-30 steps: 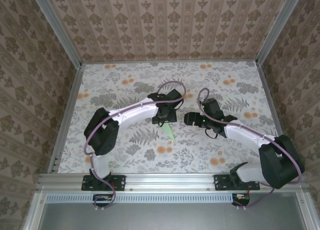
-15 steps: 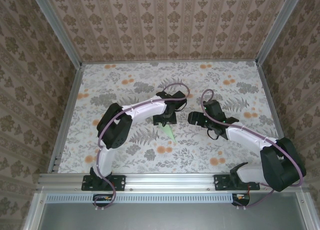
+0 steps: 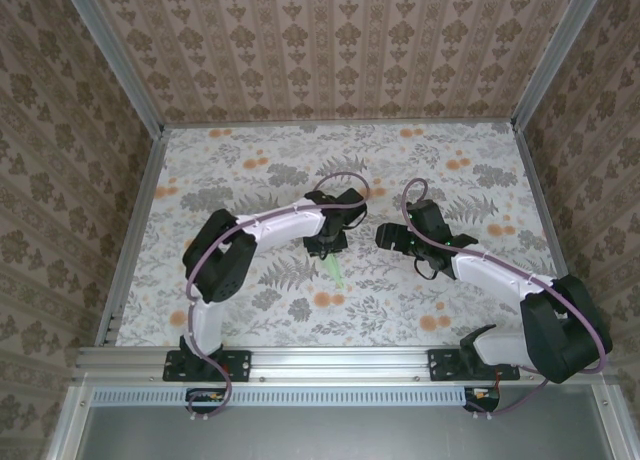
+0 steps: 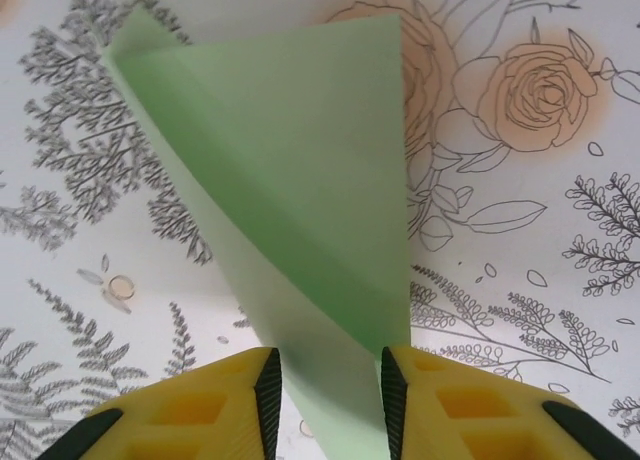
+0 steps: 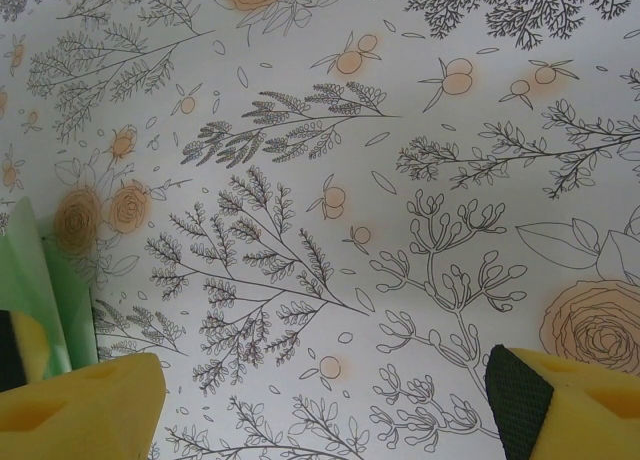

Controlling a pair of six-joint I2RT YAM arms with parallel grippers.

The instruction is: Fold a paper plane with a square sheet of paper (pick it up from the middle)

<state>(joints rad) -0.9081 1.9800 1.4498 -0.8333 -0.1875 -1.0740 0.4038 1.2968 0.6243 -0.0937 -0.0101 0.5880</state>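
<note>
Top external view showed the paper plane (image 3: 336, 268) lying on the flower-printed table (image 3: 220, 160), near the middle and a little toward the near edge, as a slim pale green dart whose point faced the arm bases. The left gripper (image 3: 330, 245) hung directly over its far, wider end, with the left arm curved in from the left side. The right gripper (image 3: 385, 237) sat just to the right of it, apart from the paper and turned toward the left gripper.

From the left wrist, the paper plane (image 4: 300, 180) spread away from the camera as a green triangle with a long crease running up it and a paler folded band along its left side. Its narrow part ran down between the two yellow fingers (image 4: 200, 410), and the left gripper (image 4: 330, 380) had its jaws still closing around that strip, the dark pads some way apart, so the plane was not yet pinched between them.

From the right wrist, the right gripper (image 5: 320, 400) stood with its jaws spread wide and only patterned tabletop between them. A sliver of the green paper plane (image 5: 40, 290) rose at the left edge of that view, just beside the left-hand finger.
</note>
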